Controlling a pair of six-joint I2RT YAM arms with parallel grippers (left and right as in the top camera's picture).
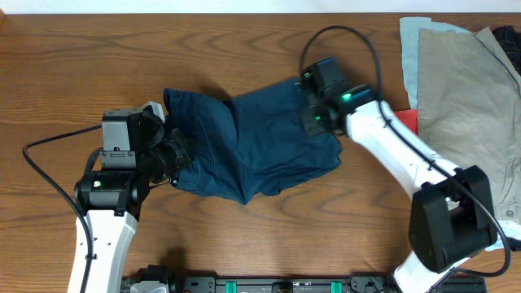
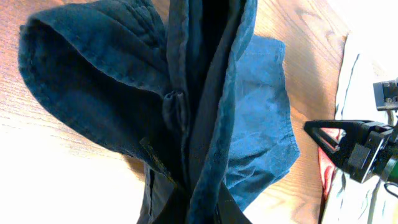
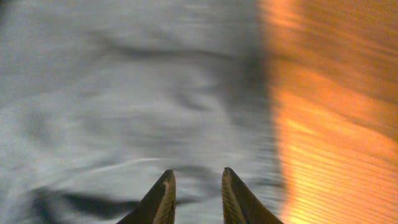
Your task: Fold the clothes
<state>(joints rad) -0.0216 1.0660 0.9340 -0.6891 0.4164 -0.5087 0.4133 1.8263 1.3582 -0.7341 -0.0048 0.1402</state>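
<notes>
The dark navy shorts (image 1: pixel 252 142) lie crumpled on the wooden table (image 1: pixel 244 41), between my two arms. My left gripper (image 1: pixel 181 153) is shut on their left edge. In the left wrist view the bunched navy cloth (image 2: pixel 124 81) rises out of the jaws and hides the fingers. My right gripper (image 1: pixel 308 122) hovers over the shorts' right end. In the right wrist view its fingertips (image 3: pixel 165 186) stand slightly apart above blurred blue cloth (image 3: pixel 124 93), with nothing between them. The right gripper (image 2: pixel 314 134) also shows in the left wrist view.
A pile of clothes lies at the right edge: a tan garment (image 1: pixel 464 89), a light blue one (image 1: pixel 415 41), a red one (image 1: pixel 407 122) and a dark piece (image 1: pixel 509 37). Bare wood (image 3: pixel 336 124) shows to the right of the shorts.
</notes>
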